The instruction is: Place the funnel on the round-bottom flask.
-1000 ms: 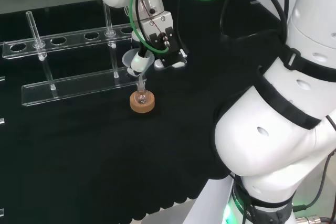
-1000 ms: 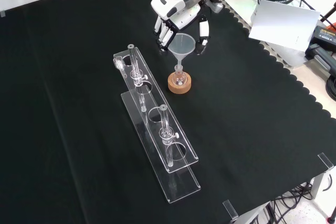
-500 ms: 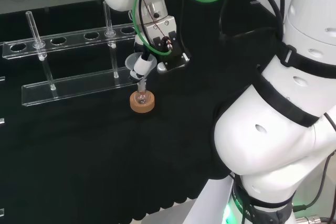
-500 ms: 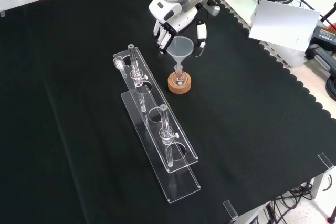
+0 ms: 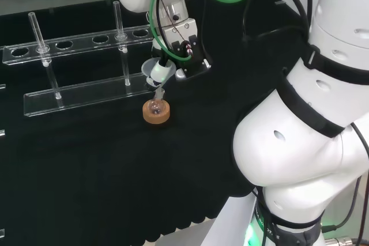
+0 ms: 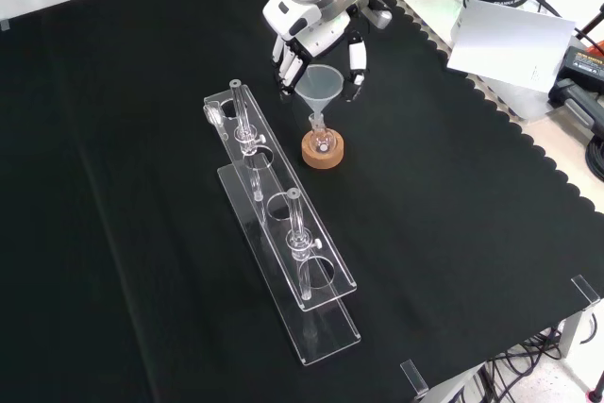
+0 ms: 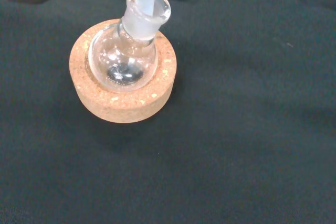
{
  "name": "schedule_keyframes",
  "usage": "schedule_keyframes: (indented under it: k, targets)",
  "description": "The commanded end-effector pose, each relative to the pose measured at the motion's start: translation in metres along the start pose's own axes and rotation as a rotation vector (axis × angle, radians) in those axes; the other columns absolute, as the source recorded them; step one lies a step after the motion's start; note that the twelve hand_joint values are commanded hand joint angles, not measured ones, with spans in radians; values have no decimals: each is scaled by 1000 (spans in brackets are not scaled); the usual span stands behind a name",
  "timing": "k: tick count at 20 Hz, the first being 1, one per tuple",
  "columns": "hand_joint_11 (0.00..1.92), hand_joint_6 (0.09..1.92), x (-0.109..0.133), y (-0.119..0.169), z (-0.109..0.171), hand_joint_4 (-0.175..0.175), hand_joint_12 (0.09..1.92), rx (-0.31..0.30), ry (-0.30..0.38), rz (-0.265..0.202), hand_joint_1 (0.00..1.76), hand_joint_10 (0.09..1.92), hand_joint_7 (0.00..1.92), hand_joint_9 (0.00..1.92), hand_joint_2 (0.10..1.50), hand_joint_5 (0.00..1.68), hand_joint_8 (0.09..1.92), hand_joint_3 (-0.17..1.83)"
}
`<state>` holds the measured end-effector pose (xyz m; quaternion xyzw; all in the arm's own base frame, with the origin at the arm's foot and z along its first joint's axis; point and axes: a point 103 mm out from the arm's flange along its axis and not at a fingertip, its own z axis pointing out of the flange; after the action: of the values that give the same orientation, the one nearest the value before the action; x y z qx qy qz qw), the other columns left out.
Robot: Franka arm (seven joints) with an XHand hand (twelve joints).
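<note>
**Funnel stem in the flask neck, hand around the cone**

I've got the hand over the far side of the table in the front view, fingers curled down on either side of the funnel — it's gripping the cone's rim. The funnel is tilted rather than plumb; in the head view its cone leans to the left of the stem. From the wrist camera I see the stem's tip sitting inside the mouth of the round-bottom flask, touching the rim of the neck. The flask itself rests tilted in its cork ring, and I can make out something small and dark at the bottom of the bulb — I can't tell what. Just beside the cork ring, to the left in the front view, runs the clear test tube rack, with glass tubes standing in it. Black cloth covers the table all round.
</note>
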<state>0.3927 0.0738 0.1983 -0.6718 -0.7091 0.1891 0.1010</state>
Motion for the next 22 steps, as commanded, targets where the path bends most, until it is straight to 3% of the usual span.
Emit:
schedule_keyframes:
  k: [1, 22]
  targets:
    - [717, 706, 14, 2, 7, 1, 1183, 15, -13, -25, 707, 365, 680, 1036, 817, 701, 682, 551]
    - [625, 708, 26, 2, 9, -22, 1236, 10, -17, -28, 690, 428, 559, 916, 805, 578, 717, 548]
